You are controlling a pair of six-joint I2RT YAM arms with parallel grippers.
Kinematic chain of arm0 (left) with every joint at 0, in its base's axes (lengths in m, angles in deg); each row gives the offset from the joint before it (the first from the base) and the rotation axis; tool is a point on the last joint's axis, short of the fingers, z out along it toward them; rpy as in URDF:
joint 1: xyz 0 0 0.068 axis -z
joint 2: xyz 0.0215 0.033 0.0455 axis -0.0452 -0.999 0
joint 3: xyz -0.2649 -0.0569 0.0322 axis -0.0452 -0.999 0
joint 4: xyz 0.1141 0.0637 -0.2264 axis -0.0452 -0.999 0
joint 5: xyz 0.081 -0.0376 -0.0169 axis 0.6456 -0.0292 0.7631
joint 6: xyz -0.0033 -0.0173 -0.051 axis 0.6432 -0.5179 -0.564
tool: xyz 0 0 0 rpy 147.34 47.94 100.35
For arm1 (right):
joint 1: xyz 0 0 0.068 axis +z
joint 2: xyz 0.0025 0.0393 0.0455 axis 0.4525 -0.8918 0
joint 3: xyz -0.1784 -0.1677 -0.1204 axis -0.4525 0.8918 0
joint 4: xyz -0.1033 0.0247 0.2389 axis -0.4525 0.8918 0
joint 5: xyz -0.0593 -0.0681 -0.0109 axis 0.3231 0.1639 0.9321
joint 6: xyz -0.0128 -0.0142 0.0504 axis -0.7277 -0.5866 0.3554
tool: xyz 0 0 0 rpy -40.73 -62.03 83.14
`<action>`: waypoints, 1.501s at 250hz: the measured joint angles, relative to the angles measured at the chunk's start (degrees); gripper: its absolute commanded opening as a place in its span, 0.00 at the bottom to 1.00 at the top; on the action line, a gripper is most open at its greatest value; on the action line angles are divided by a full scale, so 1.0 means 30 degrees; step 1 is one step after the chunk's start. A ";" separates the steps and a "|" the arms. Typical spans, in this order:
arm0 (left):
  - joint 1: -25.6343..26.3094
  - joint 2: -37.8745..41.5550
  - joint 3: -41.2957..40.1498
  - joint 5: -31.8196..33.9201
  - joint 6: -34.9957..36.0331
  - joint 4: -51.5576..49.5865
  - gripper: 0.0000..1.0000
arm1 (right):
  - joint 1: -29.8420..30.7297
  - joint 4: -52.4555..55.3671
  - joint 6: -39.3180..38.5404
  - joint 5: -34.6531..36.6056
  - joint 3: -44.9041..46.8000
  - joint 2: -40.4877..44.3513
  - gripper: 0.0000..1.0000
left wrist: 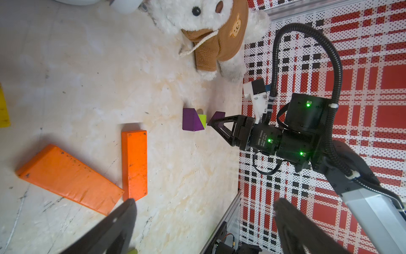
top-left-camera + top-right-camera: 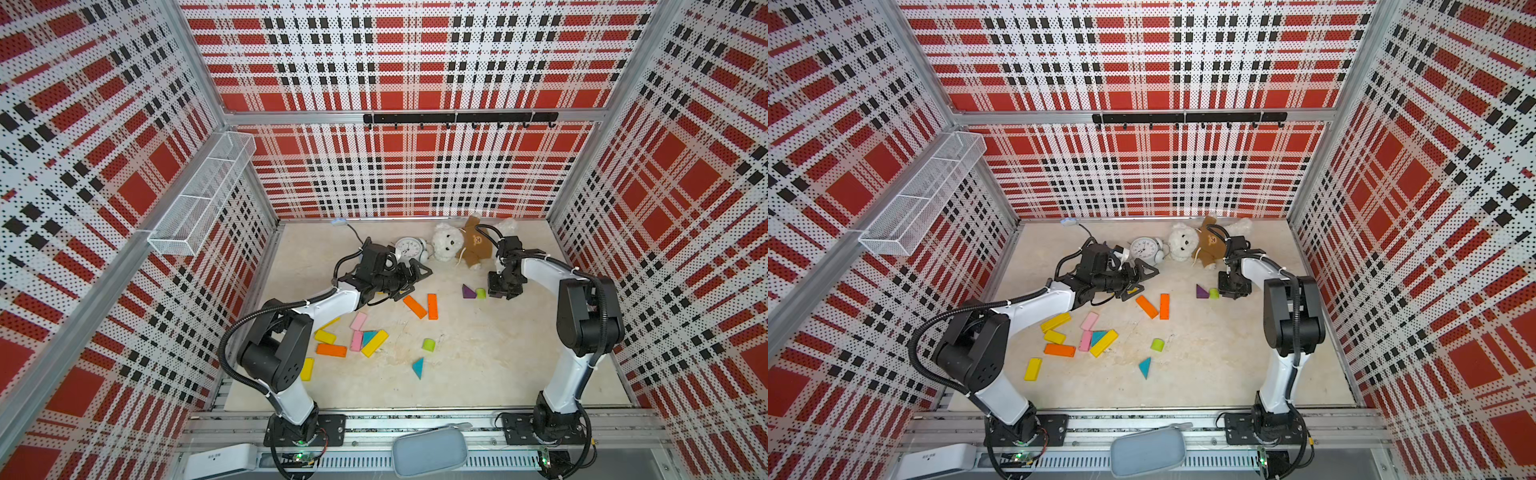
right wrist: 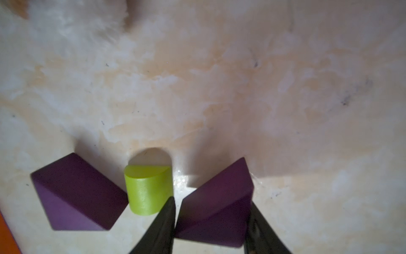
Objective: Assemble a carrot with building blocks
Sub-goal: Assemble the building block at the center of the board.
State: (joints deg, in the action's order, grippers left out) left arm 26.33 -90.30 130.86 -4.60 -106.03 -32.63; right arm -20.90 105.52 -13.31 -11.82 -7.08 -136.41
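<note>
Plaid walls (image 2: 415, 62), marbled tabletop (image 2: 478, 365) — left gripper (image 2: 415, 284) gaping, right gripper (image 3: 211, 201) releasing purple triangle (image 3: 217, 211)

Purple triangle (image 3: 216, 211) is showing smooth, matt paint; lime stub (image 3: 147, 191) is giving a soft satin sheen. Orange bar (image 1: 134, 162) is showing painted wood, speckled with chips. Teddy bear (image 1: 175, 13) is looking fluffy plush. Tabletop (image 3: 241, 88) is appearing marbled, glossy, scuffed.
</note>
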 measured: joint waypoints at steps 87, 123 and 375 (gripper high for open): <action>0.0146 -0.0189 0.0015 -0.0131 0.0000 0.0015 0.99 | -0.0022 -0.0175 -0.0168 -0.0488 -0.0153 -0.0204 0.52; 0.0153 -0.0204 0.0015 -0.0160 0.0000 0.0022 0.99 | -0.0080 -0.0168 -0.0168 -0.0495 -0.0160 -0.0204 0.53; 0.0357 -0.0444 0.0095 -0.0306 0.0080 0.0138 1.00 | -0.0299 -0.0189 -0.0095 -0.1435 -0.0685 -0.0197 0.55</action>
State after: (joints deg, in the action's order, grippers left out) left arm 27.41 -91.63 131.14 -5.51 -105.79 -32.21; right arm -21.80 104.95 -13.59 -16.13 -9.14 -137.00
